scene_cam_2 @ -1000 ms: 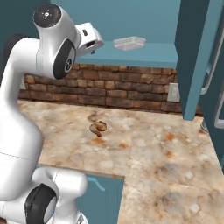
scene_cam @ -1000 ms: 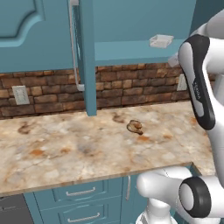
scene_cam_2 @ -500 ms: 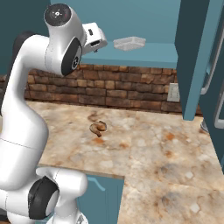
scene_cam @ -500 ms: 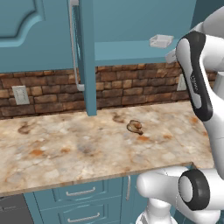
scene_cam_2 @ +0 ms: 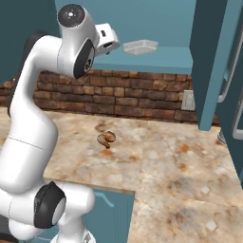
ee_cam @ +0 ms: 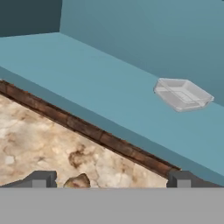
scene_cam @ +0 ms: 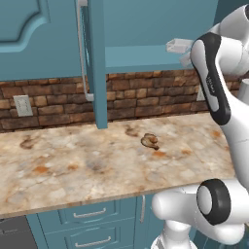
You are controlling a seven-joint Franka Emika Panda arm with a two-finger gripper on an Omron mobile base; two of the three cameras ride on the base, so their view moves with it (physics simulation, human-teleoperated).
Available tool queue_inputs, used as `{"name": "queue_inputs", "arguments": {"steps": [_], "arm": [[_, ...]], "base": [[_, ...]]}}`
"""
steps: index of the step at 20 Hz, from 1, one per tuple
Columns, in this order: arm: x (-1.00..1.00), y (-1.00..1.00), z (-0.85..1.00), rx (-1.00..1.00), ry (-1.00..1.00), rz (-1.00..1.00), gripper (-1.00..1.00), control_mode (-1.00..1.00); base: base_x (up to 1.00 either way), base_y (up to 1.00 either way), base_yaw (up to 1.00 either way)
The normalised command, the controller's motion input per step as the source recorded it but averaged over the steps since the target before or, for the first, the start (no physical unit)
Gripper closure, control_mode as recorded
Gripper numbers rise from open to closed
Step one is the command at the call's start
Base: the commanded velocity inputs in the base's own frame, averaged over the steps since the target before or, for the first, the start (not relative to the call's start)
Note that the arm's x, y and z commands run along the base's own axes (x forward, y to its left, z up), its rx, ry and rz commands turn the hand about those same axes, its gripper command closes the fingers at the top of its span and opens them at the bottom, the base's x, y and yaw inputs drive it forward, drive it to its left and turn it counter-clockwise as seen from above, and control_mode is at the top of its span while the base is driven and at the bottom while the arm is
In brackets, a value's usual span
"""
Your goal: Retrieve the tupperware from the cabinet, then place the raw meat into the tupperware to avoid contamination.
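Base views: behind arm, left and right, looking down over worktop [scene_cam: 73,165]; share cabinet [scene_cam_2: 156,57] shelf. Hand view: close, facing shelf.

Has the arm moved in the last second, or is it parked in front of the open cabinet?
Yes. In the right base view the arm's upper joint has swung right, closer to the tupperware on the cabinet shelf, which stayed put.

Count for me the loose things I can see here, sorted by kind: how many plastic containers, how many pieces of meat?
Plastic containers: 1, the tupperware on the open cabinet shelf.
Pieces of meat: 1, the raw meat on the marble counter.
Total: 2 loose things.
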Motion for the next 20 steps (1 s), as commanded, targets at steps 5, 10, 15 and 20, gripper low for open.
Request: {"name": "queue_inputs", "arguments": {"steps": [5,10,15,20], "arm": [[0.29,-0.12,0.0,0.0,0.0,0.0,-1.0,-1.0],[0.28,-0.16,0.0,0.0,0.0,0.0,-1.0,-1.0],[0.3,-0.14,0.0,0.0,0.0,0.0,-1.0,-1.0],[0.32,-0.07,-0.02,0.0,0.0,0.0,-1.0,-1.0]], "base": [[0.0,0.0,0.0],[0.0,0.0,0.0],[0.0,0.0,0.0],[0.0,0.0,0.0]]}}
